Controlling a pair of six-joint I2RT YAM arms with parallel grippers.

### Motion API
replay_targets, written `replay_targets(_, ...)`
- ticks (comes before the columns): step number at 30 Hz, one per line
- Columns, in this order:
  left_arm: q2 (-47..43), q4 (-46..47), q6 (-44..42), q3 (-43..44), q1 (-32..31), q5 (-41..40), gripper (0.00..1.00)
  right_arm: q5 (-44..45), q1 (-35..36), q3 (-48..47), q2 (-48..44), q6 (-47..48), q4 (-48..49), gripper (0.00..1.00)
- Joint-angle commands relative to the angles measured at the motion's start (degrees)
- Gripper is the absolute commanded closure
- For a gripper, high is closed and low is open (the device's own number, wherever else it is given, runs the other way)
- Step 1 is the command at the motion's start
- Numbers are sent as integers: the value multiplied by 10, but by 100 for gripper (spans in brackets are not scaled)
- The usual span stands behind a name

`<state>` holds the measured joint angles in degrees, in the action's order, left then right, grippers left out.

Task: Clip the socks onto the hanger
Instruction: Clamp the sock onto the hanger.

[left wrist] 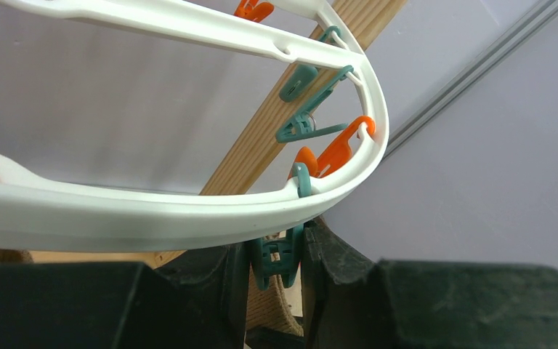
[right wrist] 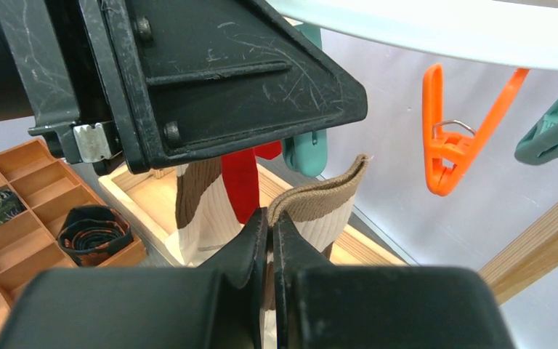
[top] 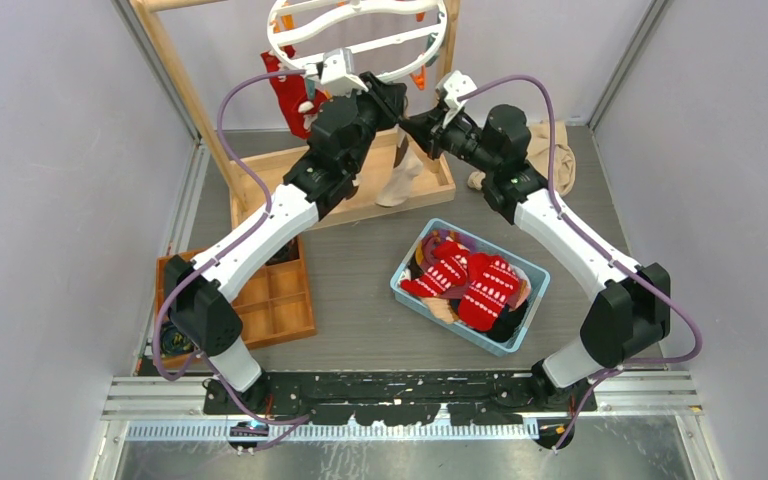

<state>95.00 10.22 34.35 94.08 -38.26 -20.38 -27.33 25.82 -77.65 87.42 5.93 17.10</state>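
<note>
The white hanger (top: pixel 282 45) hangs from the wooden frame; its rim (left wrist: pixel 152 214) crosses the left wrist view. My left gripper (top: pixel 392 100) (left wrist: pixel 276 265) is shut on a teal clip (left wrist: pixel 280 258) under that rim and squeezes it. Just right of it, my right gripper (top: pixel 416 124) (right wrist: pixel 269 218) is shut on the brown cuff of a tan-and-brown sock (right wrist: pixel 320 207), held up close below the teal clip (right wrist: pixel 306 149). The sock's foot (top: pixel 400 180) dangles over the frame's base. A red sock (top: pixel 288 95) hangs from the hanger's left side. More red socks (top: pixel 470 280) lie in the basket.
The blue basket (top: pixel 405 290) sits at the centre right. A wooden compartment tray (top: pixel 280 300) with rolled dark socks (right wrist: pixel 94 233) is at the left. A beige cloth (top: pixel 550 150) lies at the back right. The wooden frame post (top: pixel 185 90) and spare orange clips (right wrist: pixel 450 145) (left wrist: pixel 334 153) are close by.
</note>
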Motion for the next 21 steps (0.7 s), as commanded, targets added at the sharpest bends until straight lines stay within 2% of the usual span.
replay_targets(1, -12, 21, 8, 30, 4, -11, 96, -4, 5, -33, 0, 11, 20, 99)
replay_targets(21, -16, 18, 13, 21, 4, -8, 96, -10, 8, -47, 6, 16, 11, 99)
